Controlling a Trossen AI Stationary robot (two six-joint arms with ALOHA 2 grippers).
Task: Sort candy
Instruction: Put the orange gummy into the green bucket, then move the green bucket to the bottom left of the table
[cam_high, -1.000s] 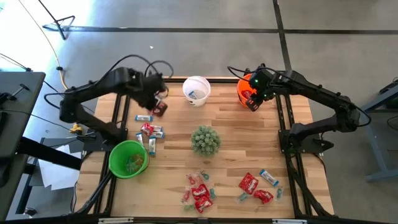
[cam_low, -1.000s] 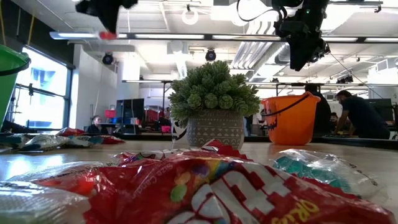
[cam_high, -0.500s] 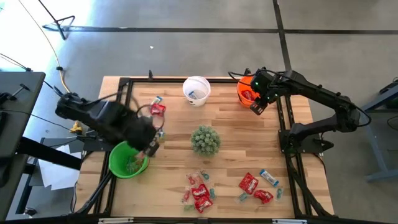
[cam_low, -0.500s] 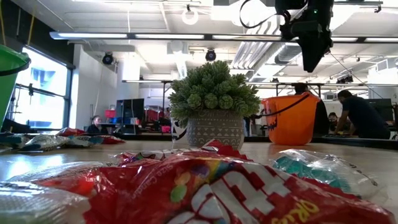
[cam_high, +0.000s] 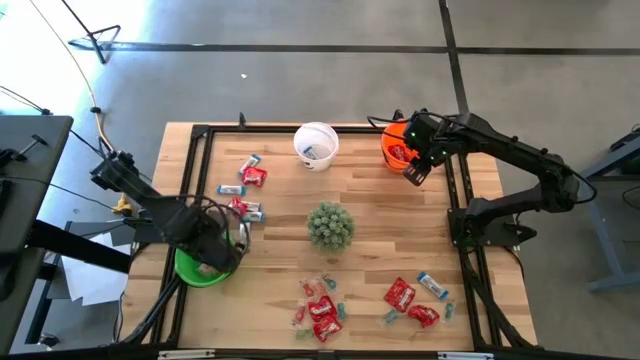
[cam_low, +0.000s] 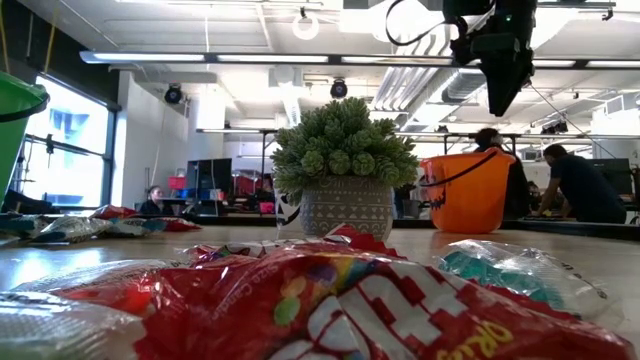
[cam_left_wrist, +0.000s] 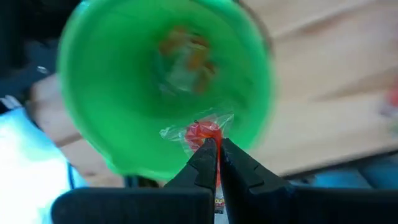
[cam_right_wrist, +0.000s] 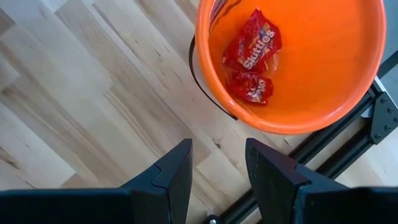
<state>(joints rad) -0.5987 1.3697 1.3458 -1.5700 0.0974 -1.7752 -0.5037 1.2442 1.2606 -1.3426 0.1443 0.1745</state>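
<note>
My left gripper (cam_high: 216, 254) hangs over the green bucket (cam_high: 203, 268) at the table's near left, shut on a small red candy (cam_left_wrist: 200, 132) in a clear crinkled wrapper. Orange and green pieces (cam_left_wrist: 183, 50) lie on the bucket's bottom. My right gripper (cam_high: 413, 172) stands open above bare wood beside the orange bucket (cam_high: 394, 146) at the far right, with nothing between its fingers (cam_right_wrist: 169, 173). Two red packets (cam_right_wrist: 252, 46) lie in that bucket. More candy lies in heaps at the far left (cam_high: 245, 175), near middle (cam_high: 320, 305) and near right (cam_high: 412, 300). My left gripper pinches the red candy's wrapper (cam_left_wrist: 207, 138) between its two fingers, pointing down from above. Red wrapper also shows farther back in the slit between the fingers. The candy sticks out below the fingertips, lifted clear, over the green bucket's open mouth.
A white bucket (cam_high: 316, 145) stands at the far middle. A green spiky plant in a pot (cam_high: 330, 225) stands at the table's centre. In the low view a red packet (cam_low: 330, 305) fills the foreground. Black frame rails (cam_high: 470, 290) run along the table's sides.
My left gripper has swung from the far left, near the white bucket, toward the table's near edge and down over the green bucket, rolling as it went and staying shut on the red candy. My right gripper has kept its place and tipped slightly.
</note>
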